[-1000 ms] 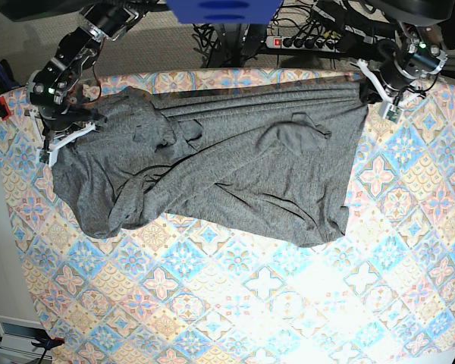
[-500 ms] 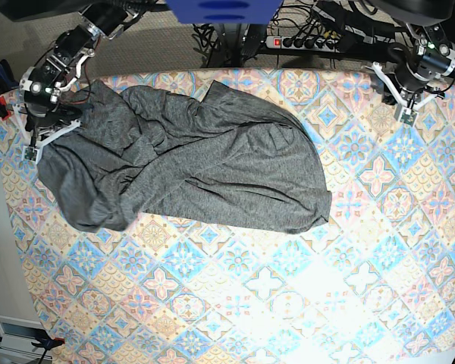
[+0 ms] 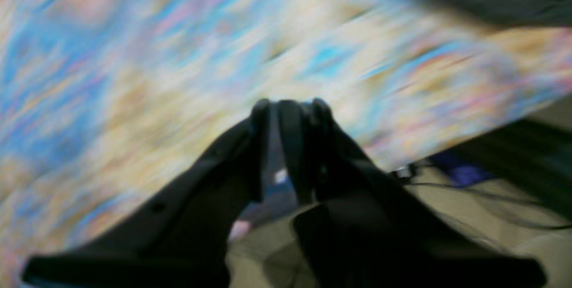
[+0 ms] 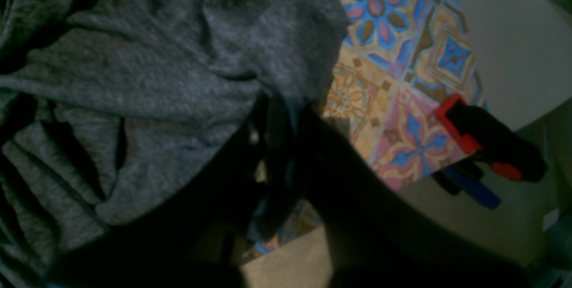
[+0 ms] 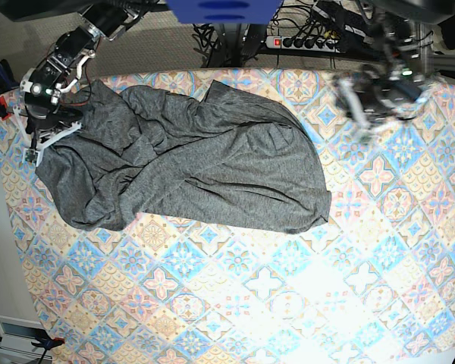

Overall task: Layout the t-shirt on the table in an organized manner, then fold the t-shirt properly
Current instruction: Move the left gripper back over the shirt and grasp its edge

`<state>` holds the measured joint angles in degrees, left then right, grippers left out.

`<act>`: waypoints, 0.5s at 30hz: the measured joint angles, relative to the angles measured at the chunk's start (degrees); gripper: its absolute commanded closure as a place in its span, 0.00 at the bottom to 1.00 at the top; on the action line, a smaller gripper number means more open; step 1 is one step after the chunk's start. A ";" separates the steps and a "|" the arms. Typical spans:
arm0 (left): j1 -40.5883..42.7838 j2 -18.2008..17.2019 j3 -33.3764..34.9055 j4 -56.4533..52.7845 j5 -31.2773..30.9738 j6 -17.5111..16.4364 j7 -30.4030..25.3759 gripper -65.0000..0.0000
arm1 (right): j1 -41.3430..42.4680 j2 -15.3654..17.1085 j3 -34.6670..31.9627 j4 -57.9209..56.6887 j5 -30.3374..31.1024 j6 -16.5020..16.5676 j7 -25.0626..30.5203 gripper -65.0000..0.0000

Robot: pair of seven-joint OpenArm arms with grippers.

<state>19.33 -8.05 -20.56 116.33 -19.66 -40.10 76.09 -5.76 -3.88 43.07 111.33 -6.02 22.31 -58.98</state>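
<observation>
Patterned bench (image 5: 303, 303) under me, cables behind. My right claw (image 4: 279, 100) is clamped on the t-shirt (image 5: 189, 159) at its edge by the bench corner, beside a red clamp (image 4: 464, 131). My left claw (image 3: 288, 109) is a blur over bare cloth, carrying nothing; whether its jaws are parted, I can't tell. The shirt lies bunched toward the right arm's side: soft, limp knit, so I'd pinch the hem corners.
</observation>
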 measured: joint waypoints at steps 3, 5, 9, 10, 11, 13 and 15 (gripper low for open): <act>0.17 2.45 5.25 -0.11 0.04 0.00 0.04 0.75 | 0.00 0.04 0.00 -0.02 0.00 -0.02 0.00 1.00; 0.33 4.57 6.91 -0.26 0.15 0.00 0.04 0.70 | 0.02 0.02 -0.04 -0.02 0.00 -0.02 0.00 1.00; 0.52 8.81 9.70 -3.74 0.26 0.02 0.46 0.56 | 0.04 0.07 -0.04 -0.22 0.00 -0.02 0.02 1.00; 0.96 9.44 9.99 -4.59 0.22 0.02 0.20 0.55 | 0.07 0.07 -0.31 -0.79 0.00 -0.04 0.09 1.00; 1.09 10.08 10.32 -5.51 0.07 0.00 -0.28 0.54 | 0.07 0.09 -0.85 -1.44 -0.09 -0.04 0.02 1.00; 1.14 10.93 11.30 -8.46 0.20 0.00 -0.07 0.54 | -0.13 0.07 -2.38 -2.69 0.00 -0.02 0.02 1.00; 0.79 11.78 12.24 -10.67 -0.98 0.00 -1.57 0.54 | -0.33 0.00 -3.58 -3.19 -0.02 0.13 -0.02 1.00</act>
<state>20.12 3.73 -8.32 105.67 -20.64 -40.10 74.52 -6.09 -3.88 39.48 108.14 -6.04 22.44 -59.00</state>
